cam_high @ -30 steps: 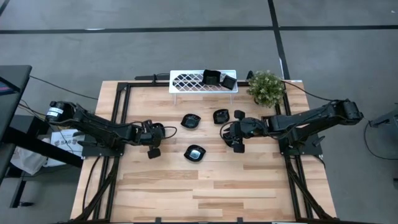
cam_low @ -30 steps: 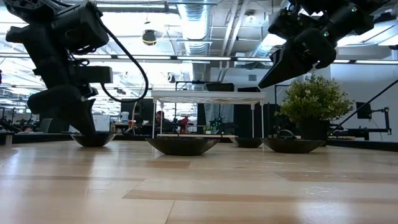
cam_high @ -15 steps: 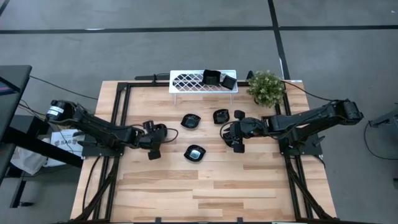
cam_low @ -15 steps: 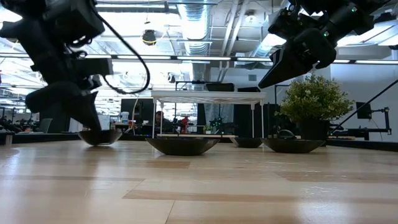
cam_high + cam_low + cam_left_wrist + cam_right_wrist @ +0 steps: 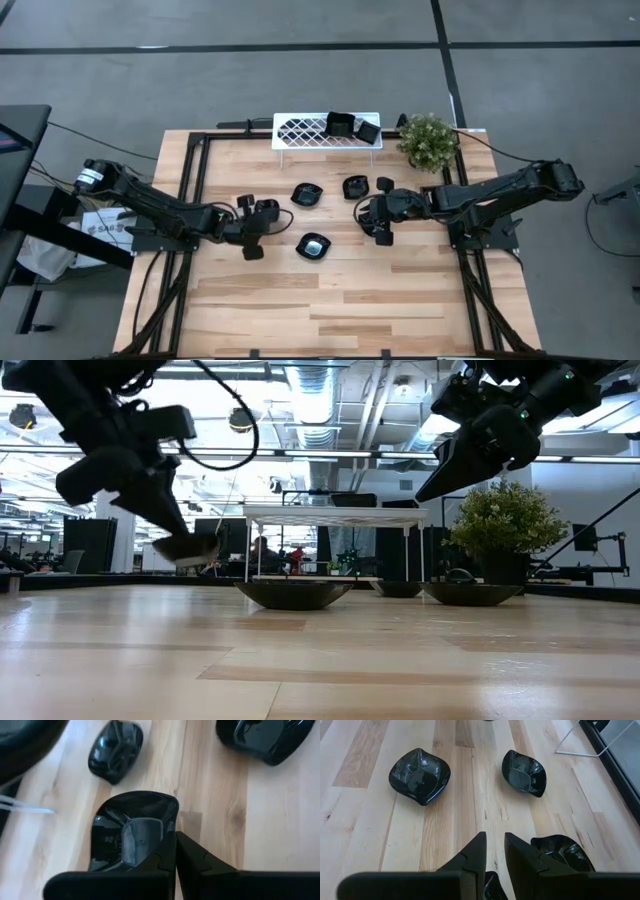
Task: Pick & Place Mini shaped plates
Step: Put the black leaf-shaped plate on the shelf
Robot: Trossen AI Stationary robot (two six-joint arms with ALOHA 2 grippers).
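Note:
My left gripper (image 5: pixel 252 246) is shut on a squarish glossy black mini plate (image 5: pixel 131 822), which hangs clear of the table in the low view (image 5: pixel 188 548). Three more black plates (image 5: pixel 307 194) (image 5: pixel 355 187) (image 5: pixel 315 246) rest bottom-down on the wood, and a smaller one (image 5: pixel 384 184) lies beside them. Two plates (image 5: pixel 340 124) (image 5: pixel 368 131) sit on the white lattice rack (image 5: pixel 300 131). My right gripper (image 5: pixel 380 234) hovers above the table right of centre, its fingers (image 5: pixel 470 855) a narrow gap apart with nothing between them. My left gripper pinches the plate's side rim (image 5: pixel 172 824) near a corner, one finger over the inside of the dish and the other outside its wall. The fingers slant down from the table's left. The plate is lifted clear of the table and tilted, reaching out beyond the fingertips.
A potted plant (image 5: pixel 428 140) stands at the far right beside the rack. Black frame rails (image 5: pixel 196 190) run along the table's left and right sides. Bare wood (image 5: pixel 330 300) fills the near half of the table.
My left gripper has risen and gone toward the table's right, carrying the squarish plate. The plate stood on the wood a second ago; it now hangs tilted, clear of the table. My right gripper has kept still.

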